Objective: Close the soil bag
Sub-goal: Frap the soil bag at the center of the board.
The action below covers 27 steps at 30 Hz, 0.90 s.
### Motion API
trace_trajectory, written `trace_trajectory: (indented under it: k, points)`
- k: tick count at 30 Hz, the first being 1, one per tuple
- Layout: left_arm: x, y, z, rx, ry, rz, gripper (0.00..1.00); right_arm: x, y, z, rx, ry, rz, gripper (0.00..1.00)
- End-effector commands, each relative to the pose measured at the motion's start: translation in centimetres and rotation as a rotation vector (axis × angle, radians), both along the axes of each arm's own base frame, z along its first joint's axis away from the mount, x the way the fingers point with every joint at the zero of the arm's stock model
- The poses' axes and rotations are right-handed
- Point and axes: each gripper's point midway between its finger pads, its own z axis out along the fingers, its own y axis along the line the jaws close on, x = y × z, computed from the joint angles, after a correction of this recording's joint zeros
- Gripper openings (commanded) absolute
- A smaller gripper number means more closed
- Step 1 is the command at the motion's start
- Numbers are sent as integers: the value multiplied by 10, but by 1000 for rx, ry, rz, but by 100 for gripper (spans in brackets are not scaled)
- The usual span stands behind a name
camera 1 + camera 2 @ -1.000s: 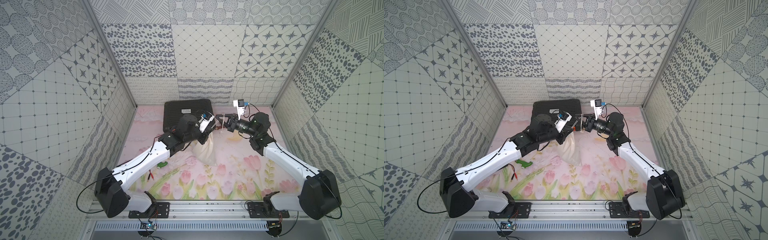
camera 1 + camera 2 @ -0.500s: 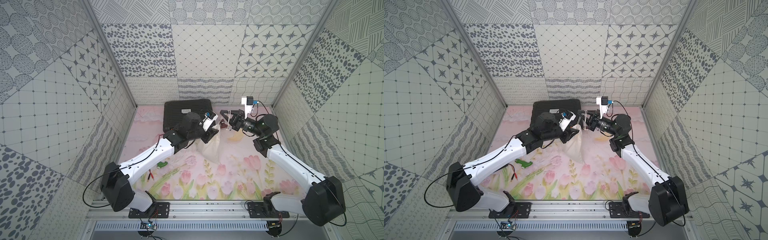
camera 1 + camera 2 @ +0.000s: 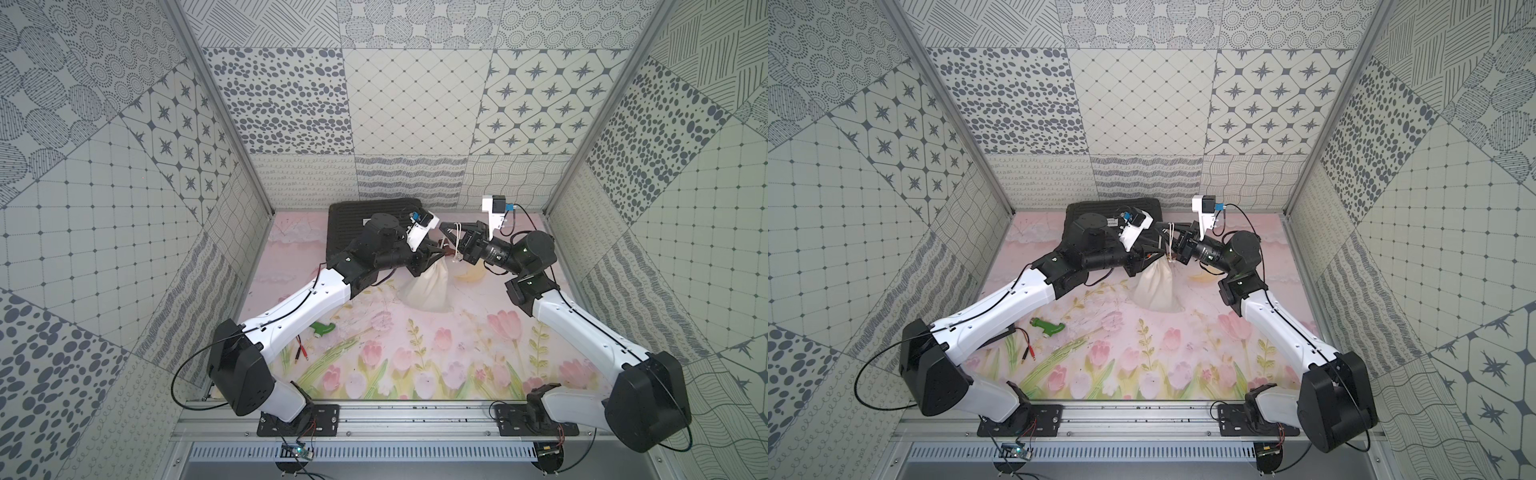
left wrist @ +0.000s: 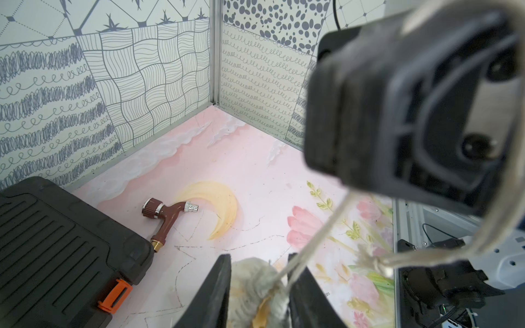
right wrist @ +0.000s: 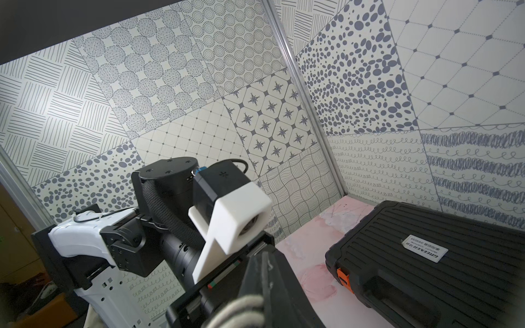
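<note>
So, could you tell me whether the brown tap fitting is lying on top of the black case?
No, the brown tap fitting lies on the pink mat beside the black case, not on it.

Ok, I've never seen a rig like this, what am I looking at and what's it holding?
Two robot arms, each ending in a two-fingered gripper. Two pictures look down from above; two come from cameras on the wrists. On the flowered table lie a black case, a brown tap fitting, a green part, two red-tipped leads and the cream soil bag. The left gripper has its jaws either side of the bag's gathered neck; the right gripper is shut, with the bag's cords looped over it.
</note>
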Motion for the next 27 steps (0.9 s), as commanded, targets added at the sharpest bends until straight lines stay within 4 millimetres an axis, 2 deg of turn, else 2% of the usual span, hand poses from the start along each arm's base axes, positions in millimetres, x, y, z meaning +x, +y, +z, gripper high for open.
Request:
trace_trajectory:
  k: [1, 11, 14, 17, 21, 24, 27]
  points:
    - [-5, -15, 26, -104, -26, -88, 32, -10, -1, 11, 18, -64, -2, 0]
    - [-5, -21, 39, -135, -41, -118, 20, -10, 0, 4, 6, -50, -4, 0]
    - [-5, -20, 36, -124, -38, -118, 19, -9, -1, 4, 4, -50, -7, 0]
    - [-5, -20, 28, -100, -20, -116, 12, -9, -1, 5, 4, -54, -10, 0]
    - [-10, -18, -1, -44, 50, -127, 7, -11, -3, 13, 5, -78, -22, 0]
    - [-16, -13, -37, 40, 136, -113, 6, -10, -8, 23, 2, -104, -49, 0]
    - [-29, -2, -82, 180, 196, -78, 1, -6, -16, 36, 6, -132, -94, 0]
